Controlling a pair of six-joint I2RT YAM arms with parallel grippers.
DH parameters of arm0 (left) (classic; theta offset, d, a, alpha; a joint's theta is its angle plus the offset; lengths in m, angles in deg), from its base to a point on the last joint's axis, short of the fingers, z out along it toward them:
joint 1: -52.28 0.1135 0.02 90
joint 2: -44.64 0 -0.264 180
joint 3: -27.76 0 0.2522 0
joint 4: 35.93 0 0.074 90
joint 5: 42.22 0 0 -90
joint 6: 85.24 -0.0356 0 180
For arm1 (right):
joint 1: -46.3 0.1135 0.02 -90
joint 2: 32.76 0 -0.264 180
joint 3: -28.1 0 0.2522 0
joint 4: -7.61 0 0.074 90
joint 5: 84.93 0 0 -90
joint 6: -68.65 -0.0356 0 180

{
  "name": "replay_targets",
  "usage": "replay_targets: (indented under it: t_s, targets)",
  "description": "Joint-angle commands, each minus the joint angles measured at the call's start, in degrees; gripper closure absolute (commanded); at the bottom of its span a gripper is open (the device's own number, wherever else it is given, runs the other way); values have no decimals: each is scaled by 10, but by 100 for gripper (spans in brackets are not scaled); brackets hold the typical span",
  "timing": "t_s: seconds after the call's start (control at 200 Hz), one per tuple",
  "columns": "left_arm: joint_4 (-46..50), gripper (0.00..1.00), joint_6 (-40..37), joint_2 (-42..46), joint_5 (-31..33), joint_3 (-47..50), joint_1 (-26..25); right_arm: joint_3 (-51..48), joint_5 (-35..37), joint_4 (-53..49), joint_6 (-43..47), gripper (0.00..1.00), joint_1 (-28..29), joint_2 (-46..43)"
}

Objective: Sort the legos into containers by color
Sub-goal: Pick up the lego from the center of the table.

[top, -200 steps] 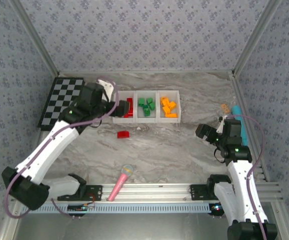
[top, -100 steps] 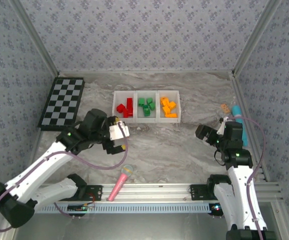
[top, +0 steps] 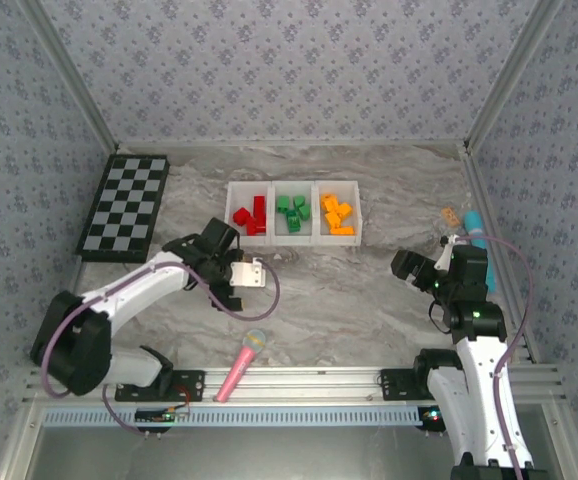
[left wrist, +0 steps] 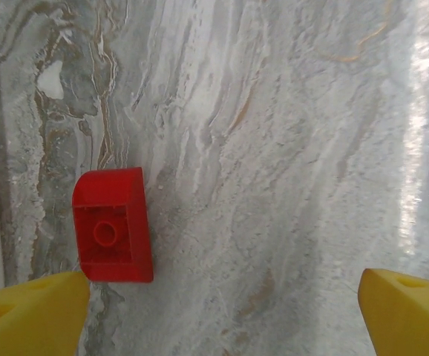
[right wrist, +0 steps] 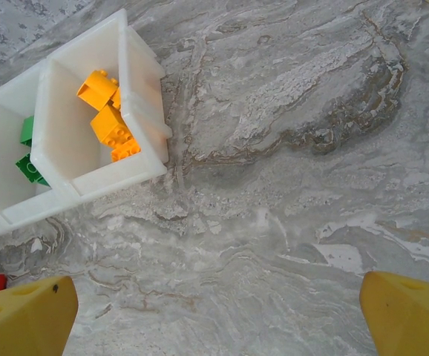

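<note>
Under wide-open left end effector [left wrist: 222, 311], red lego [left wrist: 113, 226] lies off-centre, toward one side.

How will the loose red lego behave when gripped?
The red lego looks rigid moulded plastic, so probably stiff and light. It lies flat on the marble table, unlikely to roll. Its rounded, glossy end may slip from the open left tool.

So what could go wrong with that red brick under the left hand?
The red brick sits far off-centre in the open left hand, almost at one fingertip. Coming straight down, that finger might land on it or knock it aside instead of gripping. It lies close to the containers, so a nudge could jam it against their wall.
</note>
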Motion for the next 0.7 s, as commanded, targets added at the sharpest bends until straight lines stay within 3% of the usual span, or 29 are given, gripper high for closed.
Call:
replay_targets:
  t_s: [0.0,0.25,0.695]
  targets:
    - [-25,10,-25,-45,-8,-40,8,-5,-9,8,-2,0,-4,-7]
    - [-69,13,8,-124,8,-70,27,-6,-13,8,-2,0,-4,-8]
    - [-44,23,14,-192,28,-104,30,-6,-11,8,-2,0,-4,-5]
